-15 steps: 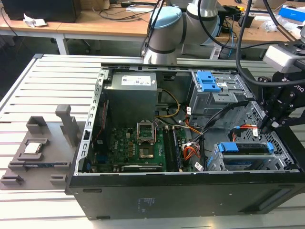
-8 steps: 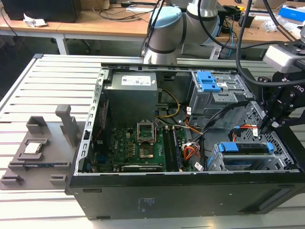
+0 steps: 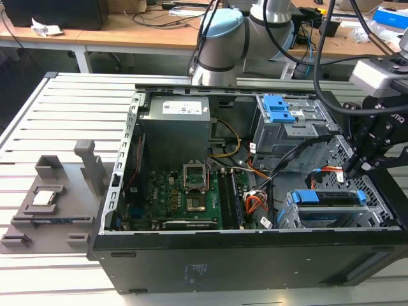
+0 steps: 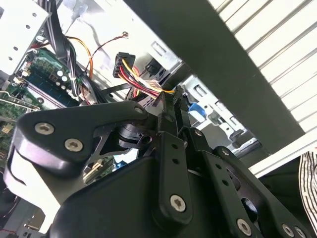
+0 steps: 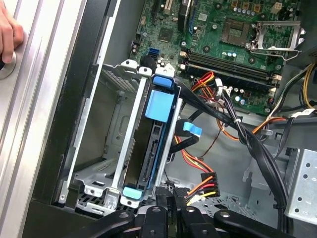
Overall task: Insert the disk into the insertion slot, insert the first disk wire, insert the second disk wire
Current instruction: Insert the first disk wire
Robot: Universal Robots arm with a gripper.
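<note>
First wrist view gives me the disk (image 5: 148, 153) seated on edge in the insertion slot (image 5: 130, 129), just ahead of the claw (image 5: 171, 198); I judge it sits that way so its wires can go in. The claw looks drawn narrow; what it pinches I cannot tell. A red-and-yellow power plug (image 5: 208, 184) hangs just beside it. Exterior view adds the claw reaching down inside the computer case (image 3: 223, 268).

Exterior view. A slatted metal table (image 3: 38, 108) of pale ribbed strips forms the work surface, evenly lit. Behind it runs a row of wooden desks (image 3: 127, 35) on white legs (image 3: 81, 58), strewn with cables (image 3: 169, 16). A black box (image 3: 57, 13) stands at the exterior view's left, a blue box (image 3: 390, 16) at its right.
</note>
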